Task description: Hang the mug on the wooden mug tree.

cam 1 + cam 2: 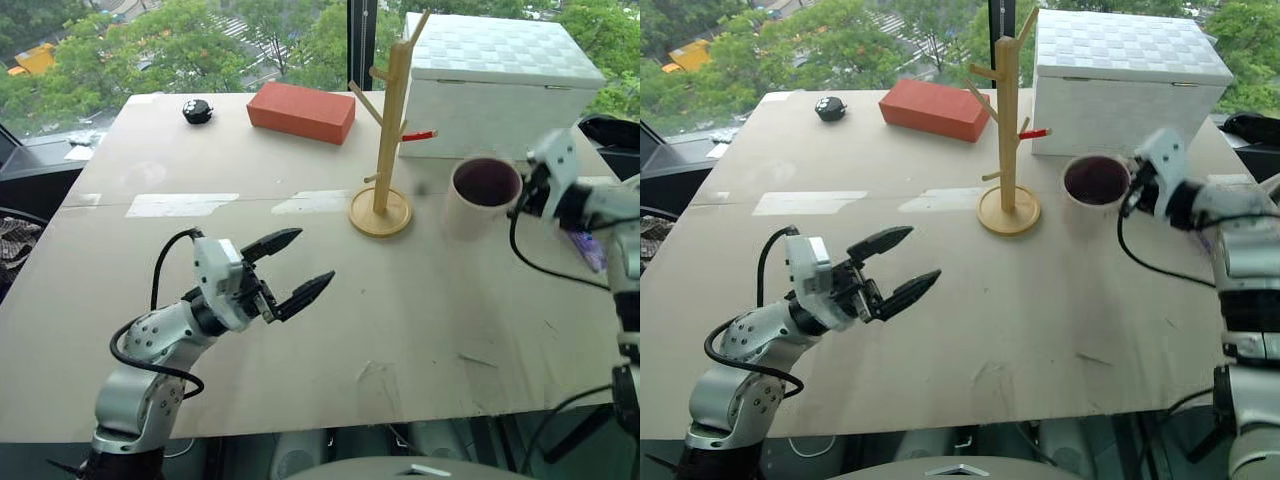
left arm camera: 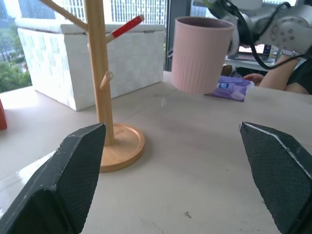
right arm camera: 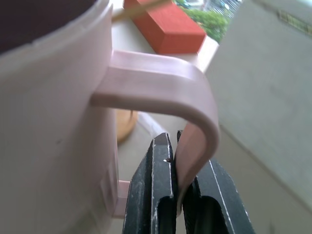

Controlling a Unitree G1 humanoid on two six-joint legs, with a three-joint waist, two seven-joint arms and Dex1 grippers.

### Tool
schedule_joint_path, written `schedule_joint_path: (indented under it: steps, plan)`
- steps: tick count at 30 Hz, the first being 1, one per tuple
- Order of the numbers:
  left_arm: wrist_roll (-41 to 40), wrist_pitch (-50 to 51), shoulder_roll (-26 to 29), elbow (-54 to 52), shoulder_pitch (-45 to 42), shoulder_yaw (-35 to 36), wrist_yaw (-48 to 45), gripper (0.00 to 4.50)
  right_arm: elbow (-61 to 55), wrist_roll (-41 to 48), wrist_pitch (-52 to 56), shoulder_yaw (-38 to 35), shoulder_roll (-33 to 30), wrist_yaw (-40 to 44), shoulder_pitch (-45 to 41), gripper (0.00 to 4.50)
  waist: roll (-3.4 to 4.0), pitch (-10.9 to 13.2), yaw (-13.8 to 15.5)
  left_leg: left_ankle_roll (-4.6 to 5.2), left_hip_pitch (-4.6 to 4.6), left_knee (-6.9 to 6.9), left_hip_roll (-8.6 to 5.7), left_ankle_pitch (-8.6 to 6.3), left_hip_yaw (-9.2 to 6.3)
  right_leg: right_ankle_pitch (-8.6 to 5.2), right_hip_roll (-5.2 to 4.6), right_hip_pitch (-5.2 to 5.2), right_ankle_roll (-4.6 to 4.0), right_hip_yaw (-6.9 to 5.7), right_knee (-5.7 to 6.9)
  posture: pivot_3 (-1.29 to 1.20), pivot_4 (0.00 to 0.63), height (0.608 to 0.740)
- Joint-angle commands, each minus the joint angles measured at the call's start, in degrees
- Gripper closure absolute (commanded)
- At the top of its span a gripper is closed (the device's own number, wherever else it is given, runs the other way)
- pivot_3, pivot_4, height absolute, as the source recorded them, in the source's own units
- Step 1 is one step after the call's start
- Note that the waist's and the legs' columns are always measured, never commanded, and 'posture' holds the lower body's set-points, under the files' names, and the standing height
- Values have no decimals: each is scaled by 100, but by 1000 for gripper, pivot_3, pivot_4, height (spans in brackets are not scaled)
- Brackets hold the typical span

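Left gripper: textured black fingers spread | right gripper: clamps smooth mug handle

Colours you're looking at: the mug reads pale pinkish-cream outside, dark maroon inside, with fine vertical ribbing on its wall. Mug tree is light blond wood; one peg carries a red tip. Behind it, your box is white with a woven checker texture on lid and sides. The brick-shaped block is orange-red. Table is plain beige, marked with pale tape strips. Both grippers show black fingers on silver arms.
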Motion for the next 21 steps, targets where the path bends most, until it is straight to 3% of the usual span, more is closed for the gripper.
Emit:
schedule_joint_path:
  steps: [1, 9, 18, 21]
  plan:
    - [-397, -199, -84, -138, 166, 237, -163, 0, 183, -147, 208, 393, -84, 454, -825, 4432, 0, 0, -5, 0, -2, -1, 0, 0, 3, 0, -2, -2, 0, 3, -1, 0, 150, 740]
    - [-435, -234, -221, -601, 678, 195, 82, 0, 1681, -846, 56, 1260, 201, 1025, -2369, 4432, -1, 2, -6, 0, -8, 0, -4, 0, 9, -1, -12, -3, -2, 3, -9, 0, 150, 740]
    - [-815, -492, -547, -908, 1057, 406, 222, 0, 3363, -1553, -586, 1699, 964, 1042, -3190, 4432, 2, 4, -44, 0, -2, -2, -1, 0, 13, 0, -11, -6, -4, 6, 0, 0, 150, 740]
    - [-1061, -626, -582, -919, 1207, 556, 118, 0, 3923, -1688, -889, 1670, 1158, 1006, -3361, 3591, 2, 4, -24, 0, -4, -1, -1, 0, 10, 0, -11, -5, -5, 2, -1, 0, 150, 740]
